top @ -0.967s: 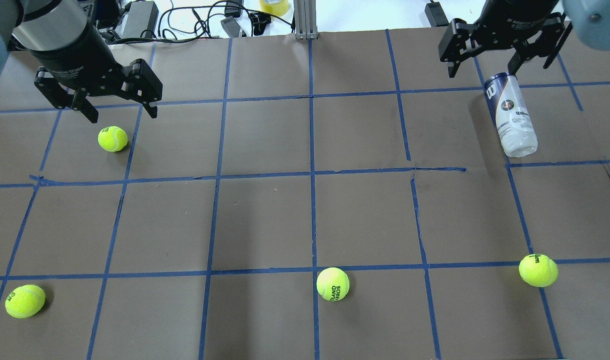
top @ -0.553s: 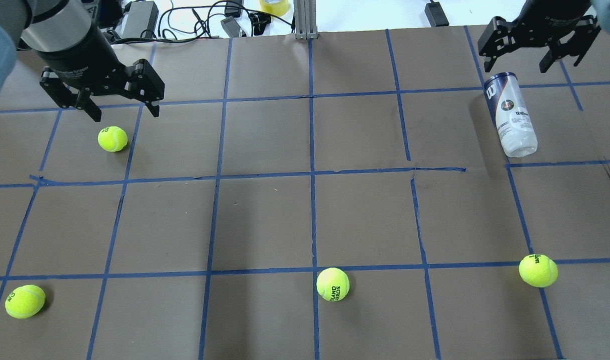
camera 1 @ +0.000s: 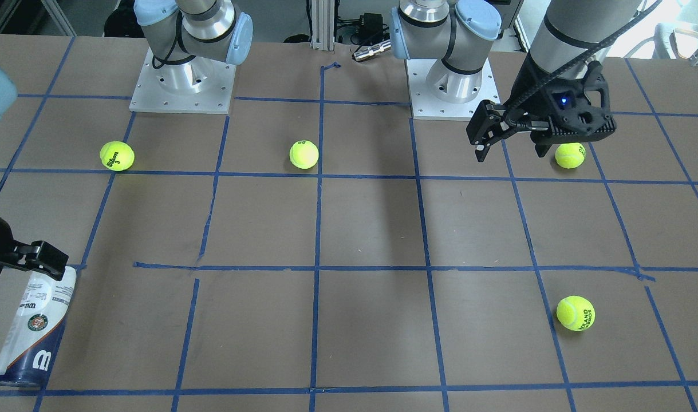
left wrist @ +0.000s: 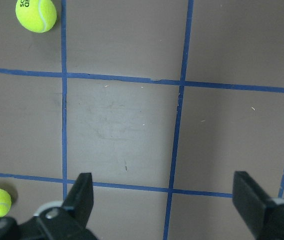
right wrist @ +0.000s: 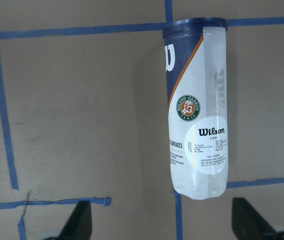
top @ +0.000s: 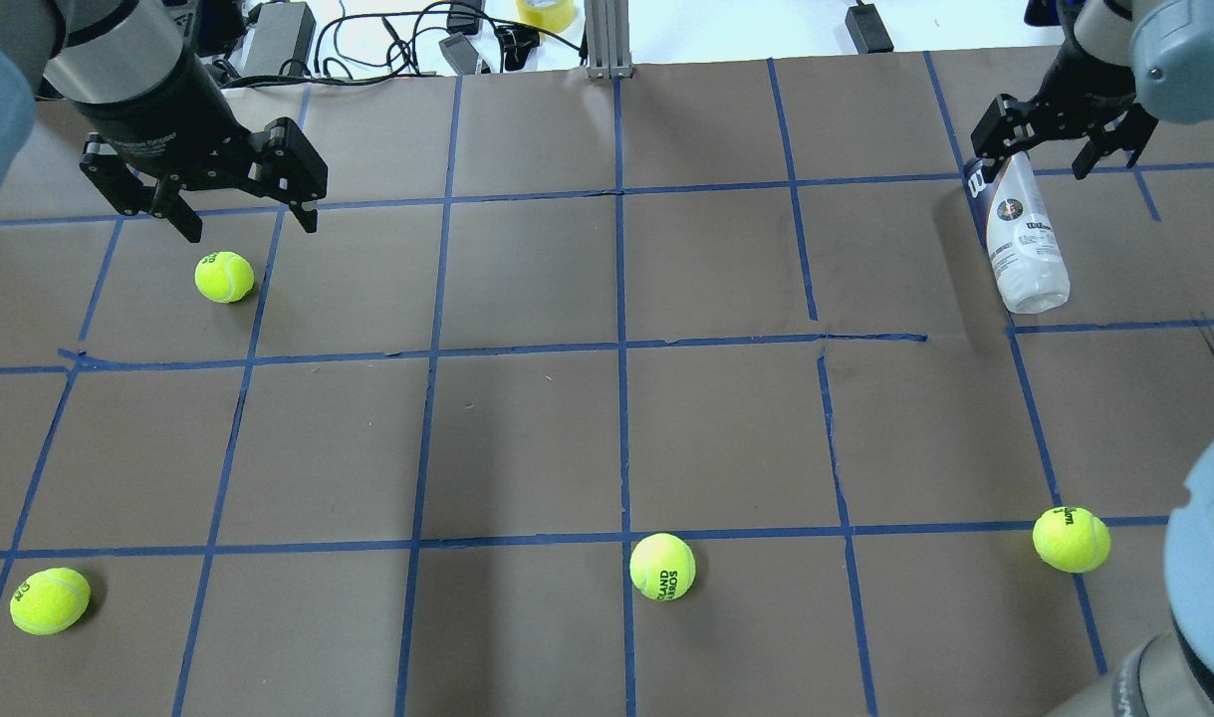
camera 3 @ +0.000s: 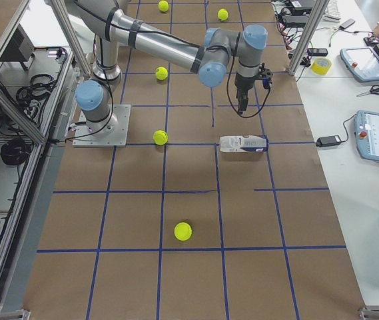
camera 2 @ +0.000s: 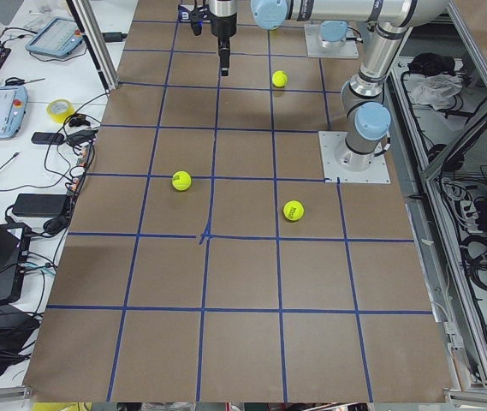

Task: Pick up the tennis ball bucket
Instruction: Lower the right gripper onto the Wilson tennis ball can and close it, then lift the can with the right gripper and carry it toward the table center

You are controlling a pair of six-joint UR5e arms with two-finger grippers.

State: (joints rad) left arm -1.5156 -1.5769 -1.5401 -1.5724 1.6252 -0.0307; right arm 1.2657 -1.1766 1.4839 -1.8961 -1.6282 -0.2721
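Two views suffice. Front-facing: we find the tennis ball bucket [camera 1: 32,320] lying at lower left. Overhead: the right gripper [top: 1033,169] hangs spread open above it, upper right; off-centre closing may roll it away.

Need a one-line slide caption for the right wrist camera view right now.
Right gripper, fingers open, above the slim clear-and-white plastic tennis ball tube with navy band lying on the blue-taped brown table.
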